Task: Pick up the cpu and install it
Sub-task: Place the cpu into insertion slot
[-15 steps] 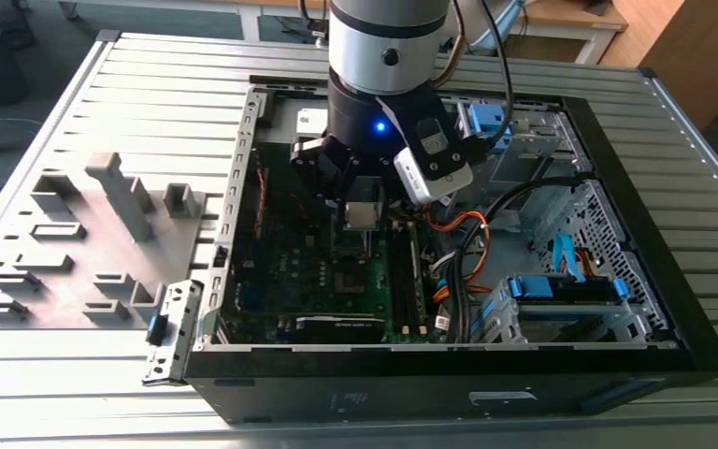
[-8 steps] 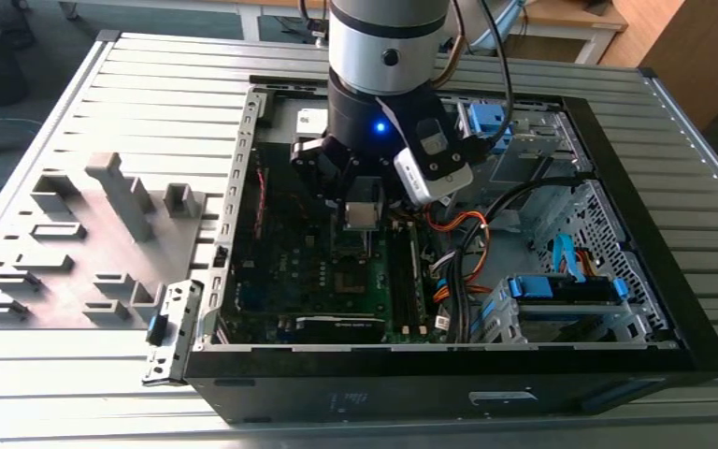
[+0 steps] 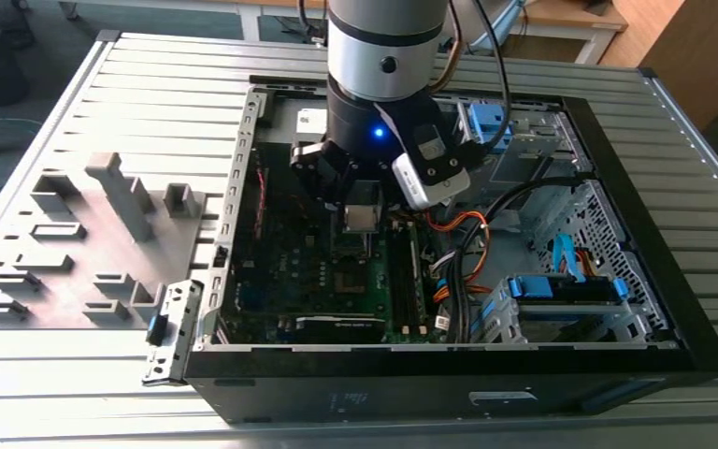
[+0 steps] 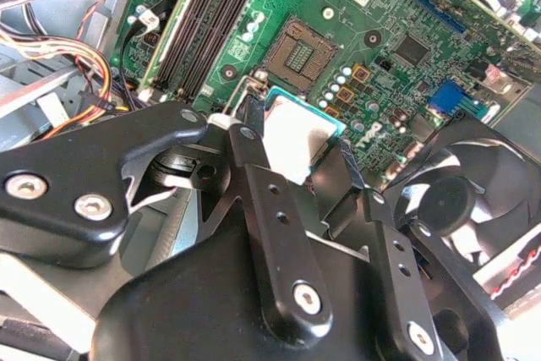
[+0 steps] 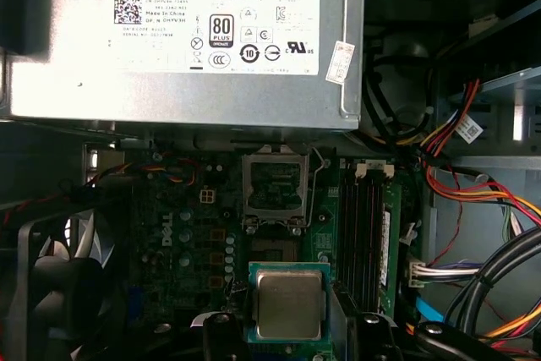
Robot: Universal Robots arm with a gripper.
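- One Universal Robots arm (image 3: pixel 384 56) reaches down into one open black computer case (image 3: pixel 334 398); its one gripper (image 5: pixel 292 331) has both black fingers (image 4: pixel 254 166) pinched on opposite edges of the cpu (image 5: pixel 289 303).
- One cpu, silvery top showing, is held above the green motherboard (image 4: pixel 397 6) — near the socket, not seated in it.
- One CPU socket (image 5: pixel 275 185) sits open and bare; one bank of black memory slots (image 5: pixel 363 234) runs beside it; one silver power supply (image 5: pixel 194 65) and one black fan (image 4: pixel 461 200) also sit in the case.
- One grey tray (image 3: pixel 72 281) of upright blocks lies to the exterior view's left of the case.
- One slatted metal table (image 3: pixel 184 75) carries case and tray; pale wooden furniture (image 3: pixel 696 47) stands beyond it.
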